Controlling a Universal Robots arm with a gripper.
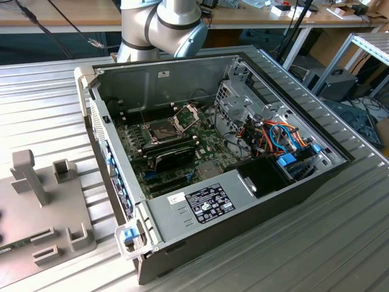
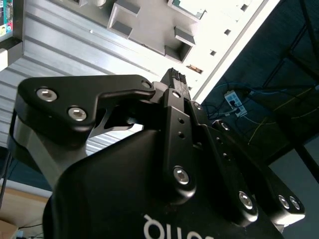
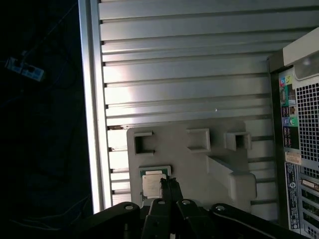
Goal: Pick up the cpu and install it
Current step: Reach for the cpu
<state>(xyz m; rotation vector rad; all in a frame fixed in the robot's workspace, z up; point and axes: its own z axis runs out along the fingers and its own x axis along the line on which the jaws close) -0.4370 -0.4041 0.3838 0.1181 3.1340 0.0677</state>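
Observation:
The cpu (image 3: 152,183), a small square chip with a silver top and green edge, lies flat in a recess of the grey fixture plate (image 3: 199,169). In the first wrist view my gripper (image 3: 169,183) hangs above the plate, its two black fingers pressed together with nothing between them, their tips overlapping the chip's edge in the picture. The second wrist view shows the gripper (image 2: 174,77) from behind with the fingers together. In the exterior view the open computer case holds the green motherboard (image 1: 176,155), whose socket (image 1: 163,129) stands open with its hinged plate (image 1: 187,114) raised.
The grey fixture plate (image 1: 42,225) with upright blocks sits at the exterior view's left on the ribbed metal table (image 1: 42,103). The arm's base (image 1: 161,27) rises behind the case. A black card (image 1: 173,155), cables (image 1: 276,137) and a drive cage (image 1: 234,97) crowd the case.

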